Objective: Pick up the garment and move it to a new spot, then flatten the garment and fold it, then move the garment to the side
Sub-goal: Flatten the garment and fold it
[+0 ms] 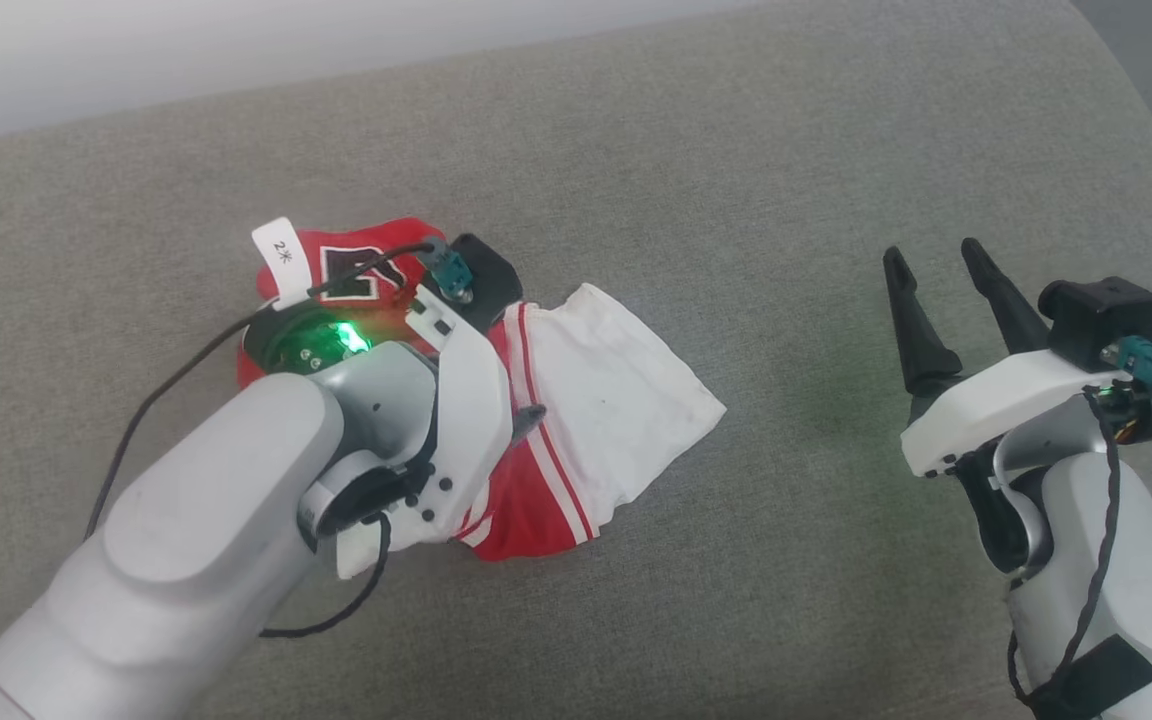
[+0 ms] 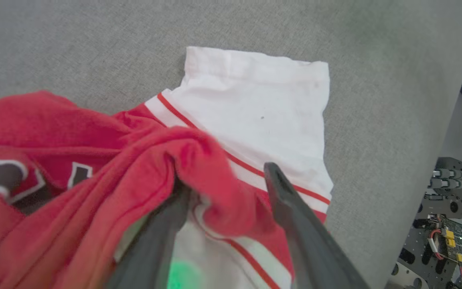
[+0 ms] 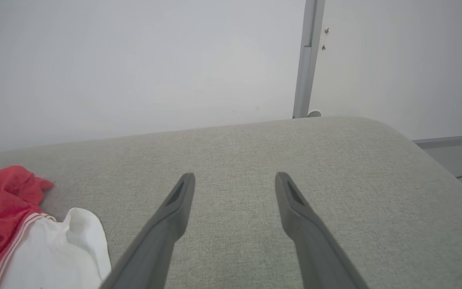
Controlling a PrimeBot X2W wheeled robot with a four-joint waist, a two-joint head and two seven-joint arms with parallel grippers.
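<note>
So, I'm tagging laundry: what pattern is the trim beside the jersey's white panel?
Red and white stripes edge the garment; the left wrist view shows them best.

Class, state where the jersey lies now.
Head view: the garment lies crumpled left of centre on the grey cushion, the left claw around a red fold, the right claw apart at its right.

We see the jersey (image 1: 626, 400) as soft, matt cloth, and the worktop (image 1: 736, 150) as coarse grey weave. The right claw (image 1: 933, 250) looks like matt dark plastic.
</note>
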